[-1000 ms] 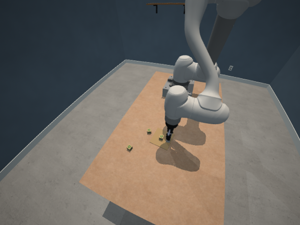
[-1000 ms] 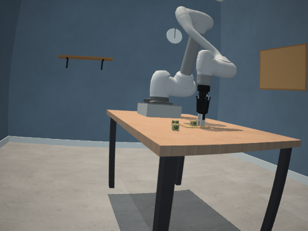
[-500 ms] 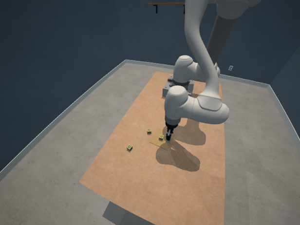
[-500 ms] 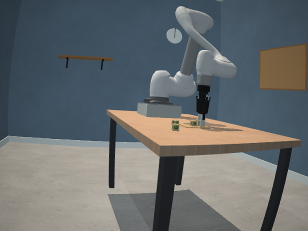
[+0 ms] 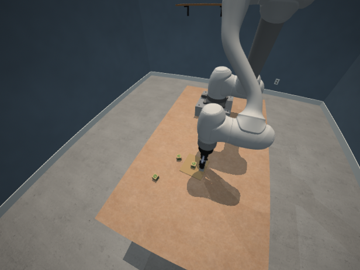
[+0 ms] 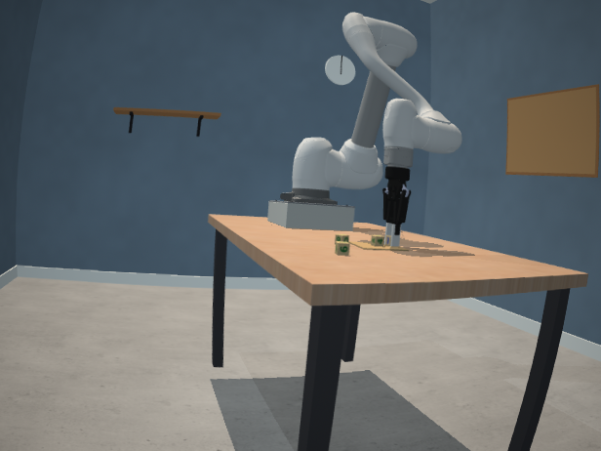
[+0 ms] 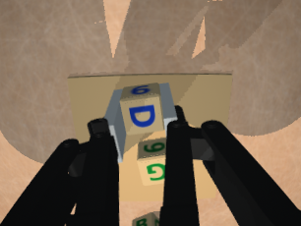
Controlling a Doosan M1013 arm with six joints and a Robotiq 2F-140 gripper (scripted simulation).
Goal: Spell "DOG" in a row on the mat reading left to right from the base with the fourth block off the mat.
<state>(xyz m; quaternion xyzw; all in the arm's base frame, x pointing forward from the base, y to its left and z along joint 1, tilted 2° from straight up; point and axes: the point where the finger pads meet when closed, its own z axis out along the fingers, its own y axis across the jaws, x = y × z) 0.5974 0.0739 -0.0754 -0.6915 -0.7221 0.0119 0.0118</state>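
Facing the G block (image 5: 193,164) (image 6: 377,240) (image 7: 153,172) just beside, toward nine o'clock in the top view, on the mat (image 5: 188,170) (image 6: 363,245) (image 7: 93,98); passing two off-mat blocks, at ten (image 5: 179,157) and eight (image 5: 155,177). Pointing the gripper (image 5: 201,167) (image 6: 393,239) (image 7: 143,101) down, pinching the D block (image 6: 387,241) (image 7: 142,117) low at the mat.

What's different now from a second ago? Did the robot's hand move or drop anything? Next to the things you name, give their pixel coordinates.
Nothing visibly changed. The arm and its hand (image 5: 202,168) (image 6: 393,238) (image 7: 143,101) look the same, down over the mat (image 5: 190,172) (image 6: 363,245) (image 7: 93,98). The G block (image 5: 193,164) (image 6: 377,240) (image 7: 155,172) stayed on the mat, and two blocks (image 5: 155,177) (image 6: 342,249) stayed off it. I can't tell if the grip changed.
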